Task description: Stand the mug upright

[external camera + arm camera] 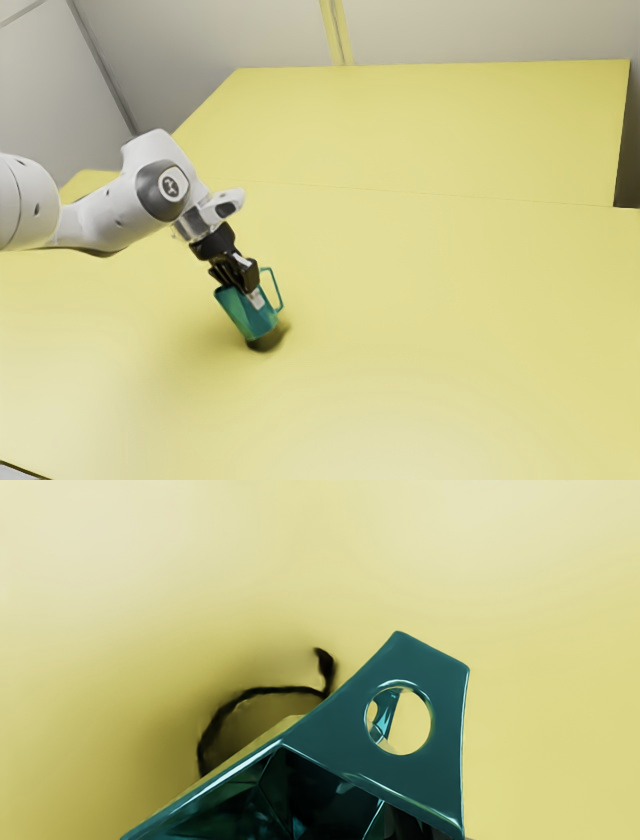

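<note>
Yellow table (450, 320) fills most of exterior view. Our white arm (110, 215) enters at exterior view's left. Our black gripper (245, 286) meets tilted teal mug (240, 313), left of centre; jaws apart or clamped, we cannot tell. Handle (278, 290) faces exterior view's right.

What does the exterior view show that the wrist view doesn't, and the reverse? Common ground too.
Exterior view's own: the white Franka arm links, the pale wall with its yellow stripe, the table's far edge, and the mug's overall tilt.

Wrist view's own: a close look at a teal face pierced by a round hole, the dark faceted hollow beside it, and a thin curved shadow.

Both: teal mug surfaces and the yellow tabletop.
</note>
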`<state>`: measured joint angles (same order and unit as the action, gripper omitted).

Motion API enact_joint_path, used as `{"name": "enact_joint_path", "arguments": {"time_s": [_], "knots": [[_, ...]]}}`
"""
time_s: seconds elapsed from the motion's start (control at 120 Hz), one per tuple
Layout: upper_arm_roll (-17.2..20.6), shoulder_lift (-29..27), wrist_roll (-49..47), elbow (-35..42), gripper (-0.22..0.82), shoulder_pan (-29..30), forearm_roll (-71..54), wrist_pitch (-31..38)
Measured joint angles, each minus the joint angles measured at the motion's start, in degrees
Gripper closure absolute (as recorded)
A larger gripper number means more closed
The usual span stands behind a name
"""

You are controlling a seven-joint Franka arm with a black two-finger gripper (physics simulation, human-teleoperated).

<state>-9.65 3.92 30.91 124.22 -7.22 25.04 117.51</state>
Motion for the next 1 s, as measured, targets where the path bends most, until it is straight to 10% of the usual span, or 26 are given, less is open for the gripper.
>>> {"name": "enact_joint_path", "arguments": {"time_s": [1.0], "knots": [[2.09, 7.02, -0.92, -6.24, 0.79, -4.37, -24.85, 13.97]]}}
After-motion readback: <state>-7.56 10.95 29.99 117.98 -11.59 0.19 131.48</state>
